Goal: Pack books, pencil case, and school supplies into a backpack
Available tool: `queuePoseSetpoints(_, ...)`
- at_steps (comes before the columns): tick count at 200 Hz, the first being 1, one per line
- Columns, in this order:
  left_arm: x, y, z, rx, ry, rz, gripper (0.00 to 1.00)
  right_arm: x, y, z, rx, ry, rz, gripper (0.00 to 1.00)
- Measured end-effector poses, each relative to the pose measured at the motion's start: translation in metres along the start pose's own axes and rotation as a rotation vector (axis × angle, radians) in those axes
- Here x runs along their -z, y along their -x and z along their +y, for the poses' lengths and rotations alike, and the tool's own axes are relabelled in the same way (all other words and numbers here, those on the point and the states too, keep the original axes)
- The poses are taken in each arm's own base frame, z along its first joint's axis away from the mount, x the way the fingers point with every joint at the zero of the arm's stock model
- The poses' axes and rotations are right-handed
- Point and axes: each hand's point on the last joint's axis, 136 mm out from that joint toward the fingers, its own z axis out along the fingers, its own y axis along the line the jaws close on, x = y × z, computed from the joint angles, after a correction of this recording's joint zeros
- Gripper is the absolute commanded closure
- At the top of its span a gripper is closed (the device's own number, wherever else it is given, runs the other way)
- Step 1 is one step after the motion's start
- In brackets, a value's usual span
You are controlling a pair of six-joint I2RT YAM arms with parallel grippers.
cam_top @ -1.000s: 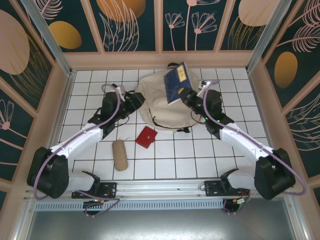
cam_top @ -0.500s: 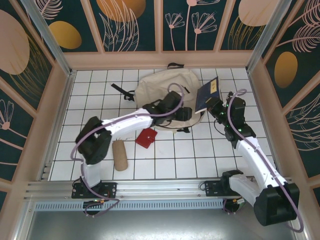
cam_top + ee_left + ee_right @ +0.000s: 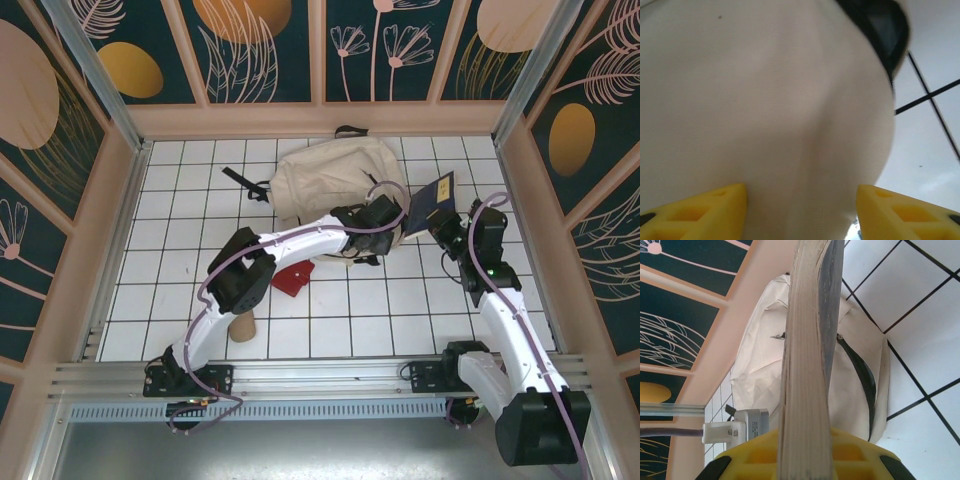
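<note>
Top external: left gripper (image 3: pixel 387 218) at backpack (image 3: pixel 320 175) near edge, fingers apart.
Right gripper (image 3: pixel 446 222): clamped on tilted book (image 3: pixel 430 203) just beside backpack.

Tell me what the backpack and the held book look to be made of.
The backpack: cream woven cloth, likely canvas or cotton, matte; a fine weave and soft folds show. The book: paper pages, seen as stacked pale leaf edges, under a thin dark blue cover, probably card.

surface: white tiled table (image 3: pixel 180 180) | lying on it: backpack (image 3: pixel 320 175), red school supplies (image 3: pixel 290 280), pencil case (image 3: pixel 243 326)
</note>
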Motion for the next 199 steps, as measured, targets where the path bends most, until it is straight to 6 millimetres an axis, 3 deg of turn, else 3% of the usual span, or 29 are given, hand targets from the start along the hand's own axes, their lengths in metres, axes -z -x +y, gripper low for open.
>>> queuePoseSetpoints(30, -0.004, -0.002, 0.008, -0.014, 0.048, 0.005, 0.57, 0.000, 0.000, -0.001, -0.002, 0.001, 0.003, 1.00)
queuePoseSetpoints(87, -0.006, 0.002, 0.018, -0.038, 0.114, -0.012, 0.91, -0.001, -0.002, -0.003, -0.004, -0.003, 0.006, 1.00)
queuePoseSetpoints(108, -0.002, 0.009, 0.020, -0.045, 0.135, -0.032, 0.98, -0.001, -0.002, -0.004, 0.000, -0.006, 0.007, 1.00)
queuePoseSetpoints(138, 0.005, 0.017, 0.021, -0.049, 0.139, -0.052, 1.00, 0.001, -0.004, -0.008, 0.013, -0.023, 0.016, 1.00)
queuePoseSetpoints(162, 0.027, 0.038, 0.027, -0.023, 0.119, -0.097, 1.00, 0.004, -0.007, -0.011, 0.024, -0.037, 0.026, 1.00)
queuePoseSetpoints(199, 0.081, 0.098, 0.049, 0.072, 0.076, -0.257, 1.00, 0.007, -0.018, -0.011, 0.052, -0.024, 0.080, 1.00)
